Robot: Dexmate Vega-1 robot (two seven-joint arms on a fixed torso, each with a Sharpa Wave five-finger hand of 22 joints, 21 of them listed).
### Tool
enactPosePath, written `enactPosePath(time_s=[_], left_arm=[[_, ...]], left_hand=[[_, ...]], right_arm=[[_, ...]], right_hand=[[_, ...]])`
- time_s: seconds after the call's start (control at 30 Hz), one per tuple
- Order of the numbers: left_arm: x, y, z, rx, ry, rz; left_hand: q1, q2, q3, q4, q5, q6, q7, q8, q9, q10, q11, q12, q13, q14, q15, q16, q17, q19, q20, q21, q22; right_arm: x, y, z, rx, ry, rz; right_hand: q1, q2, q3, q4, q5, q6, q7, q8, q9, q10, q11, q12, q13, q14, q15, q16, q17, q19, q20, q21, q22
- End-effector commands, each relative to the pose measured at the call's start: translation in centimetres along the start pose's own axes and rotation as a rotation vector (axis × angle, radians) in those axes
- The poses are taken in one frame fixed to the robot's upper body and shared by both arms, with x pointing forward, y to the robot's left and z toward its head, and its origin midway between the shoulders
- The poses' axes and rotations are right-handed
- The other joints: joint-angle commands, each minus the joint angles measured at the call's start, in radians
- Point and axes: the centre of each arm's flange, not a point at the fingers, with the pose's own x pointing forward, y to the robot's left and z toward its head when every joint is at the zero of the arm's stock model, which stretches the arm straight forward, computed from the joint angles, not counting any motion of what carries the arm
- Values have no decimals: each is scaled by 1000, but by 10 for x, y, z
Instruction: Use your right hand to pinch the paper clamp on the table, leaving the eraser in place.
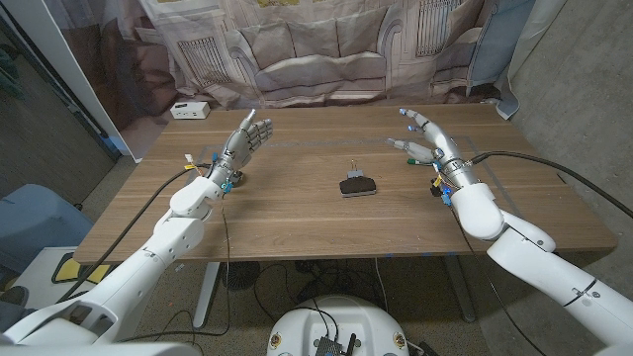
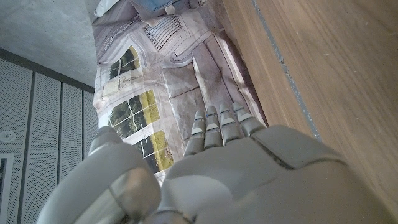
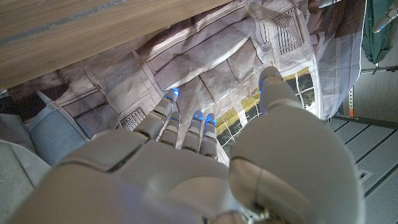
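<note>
The wooden table (image 1: 297, 213) has a small grey paper clamp (image 1: 357, 186) lying near its middle, between the two robot arms. The clamp is grey with a shiny metal part on the side away from the robot. It is clipped onto a black eraser, and no hand is touching it. The right hand (image 1: 427, 142) is up over the right part of the table, well apart from the clamp. Its fingers are spread out and reach toward the far edge, and it holds nothing. The fingertips (image 1: 406, 114) have little blue lights on them. In the right wrist view the same right hand (image 3: 205, 168) shows its palm, with the fingers straight and apart and nothing in them. The left hand (image 1: 244, 141) is over the left part of the table, also well apart from the clamp. Its fingers are stretched out close side by side, and it holds nothing too. In the left wrist view the left hand (image 2: 224, 168) shows its palm with the fingers straight. A small white box (image 1: 188, 110) sits at the far left corner of the table. Behind the table hangs a big cloth (image 1: 326, 44) with a picture of a sofa on it.
</note>
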Motion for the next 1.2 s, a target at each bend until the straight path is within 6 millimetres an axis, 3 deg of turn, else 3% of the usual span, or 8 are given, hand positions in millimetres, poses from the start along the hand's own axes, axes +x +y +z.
enactPosePath(time_s=[0.03, 0.17, 0.2, 0.23, 0.4, 0.8, 1.1, 1.2], left_arm=[[-4, -2, 1, 8, 0, -16], [-6, -3, 0, 4, 5, -14], [-7, -4, 0, 4, 7, -13], [-7, -4, -1, 3, 8, -11], [-11, -6, -2, -4, 7, -7], [-10, -11, 0, -11, 14, -11], [-5, -15, -1, -35, 13, -26], [-5, -15, -2, -40, 19, -25]], left_hand=[[6, 8, 5, -5, -1, 7, -2, 6, 2, 2, -4, -3, 2, -1, -5, -1, 3, -10, 5, -3, 1], [6, 9, 5, -6, -1, 8, -2, 6, 2, 2, -5, -3, 2, -2, -5, -2, 3, -11, 4, -3, 1], [6, 9, 5, -6, -1, 8, -2, 6, 2, 2, -4, -4, 2, -2, -5, -2, 3, -11, 4, -3, 1], [6, 9, 5, -6, -1, 8, -2, 5, 2, 1, -5, -4, 2, -2, -6, -1, 3, -11, 5, -3, 1], [6, 10, 5, -6, -1, 8, -2, 5, 2, 2, -6, -4, 2, -2, -6, -2, 3, -14, 6, -3, 1], [6, 12, 5, -7, -1, -8, -1, -2, 2, -3, -2, -8, 2, -10, -3, -4, 3, -21, 7, -4, 1], [0, 14, 3, -4, -1, -6, 7, -1, 2, -5, 1, -10, 2, -13, 2, -5, 3, -27, 9, -5, 1], [-5, 15, 1, -2, -1, -5, 10, 0, 2, -5, 3, -10, 2, -15, 4, -5, 4, -29, 9, -5, 2]], right_arm=[[-2, -4, 19, -152, 18, 23], [0, -7, 30, -246, 22, 67], [1, -8, 32, -263, 22, 80], [2, -9, 33, -275, 22, 92], [8, -12, 39, -316, 24, 159], [17, -19, 58, -478, 52, 255], [21, -15, 67, -567, 56, 288], [24, -13, 68, -592, 63, 300]], right_hand=[[4, -18, -3, 14, 8, 0, -2, -2, 2, -1, -3, -6, 1, -11, 4, -5, 4, -19, 24, -7, 2], [-4, -29, -12, 27, 10, -1, -8, -4, 2, 4, -13, -7, 0, -30, 0, -11, 5, -53, 76, -14, 3], [-6, -32, -16, 31, 12, -1, -11, -6, 3, 4, -13, -9, 0, -37, -1, -12, 6, -62, 121, -13, 4], [-7, -34, -17, 33, 13, -3, -13, -7, 3, 4, -16, -10, 0, -45, -4, -13, 6, -68, 146, -13, 4], [-3, -34, -18, 36, 17, -7, -19, -9, 4, -2, -27, -14, 0, -59, -8, -14, 6, -81, 215, -12, 5], [2, -36, -19, 37, 19, -60, -27, -27, 4, -39, -28, -25, 0, -83, 16, -16, 6, -84, 232, -7, 7], [-4, -40, -23, 40, 19, -68, -27, -28, 5, -45, -28, -24, 1, -80, 20, -12, 6, -82, 232, -5, 8], [-23, -49, -33, 48, 19, -46, -37, -15, 6, -8, -24, -7, 4, -64, 2, -3, 7, -77, 232, -3, 9]])
